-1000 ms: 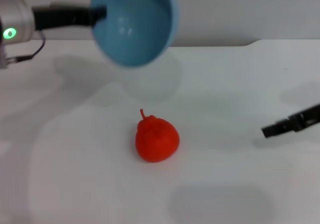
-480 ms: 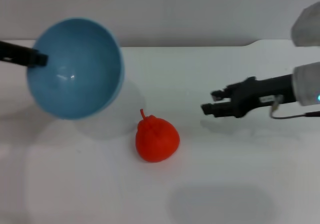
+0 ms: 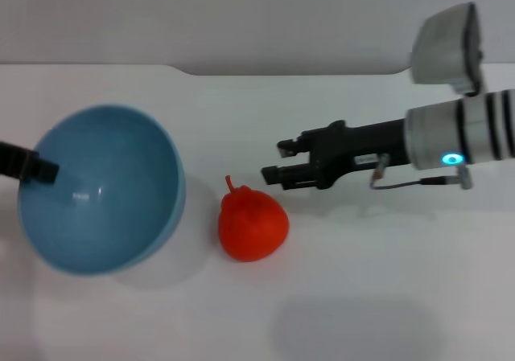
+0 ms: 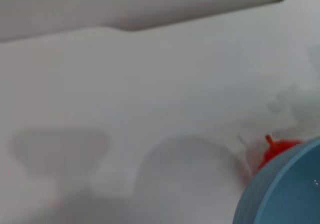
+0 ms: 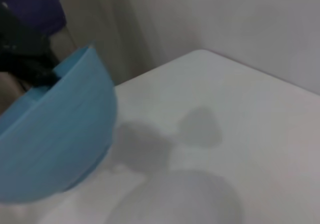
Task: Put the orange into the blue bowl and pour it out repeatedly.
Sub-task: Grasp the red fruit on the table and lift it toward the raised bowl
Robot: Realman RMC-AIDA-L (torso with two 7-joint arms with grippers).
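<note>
Right end effector [image 3: 272,161] open, just beside the orange [image 3: 253,225]: drop straight over it. Left end effector [image 3: 36,169] grips the blue bowl [image 3: 100,190]; keep it level.

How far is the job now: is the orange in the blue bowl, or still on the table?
Done: the blue bowl is empty and the orange lies on the table, so a pour looks finished. In hand: the left gripper holds the bowl by its rim, tilted, beside the orange; the right gripper, jaws open, hovers near the orange. Left: grasp the orange, drop it in, pour again.
</note>
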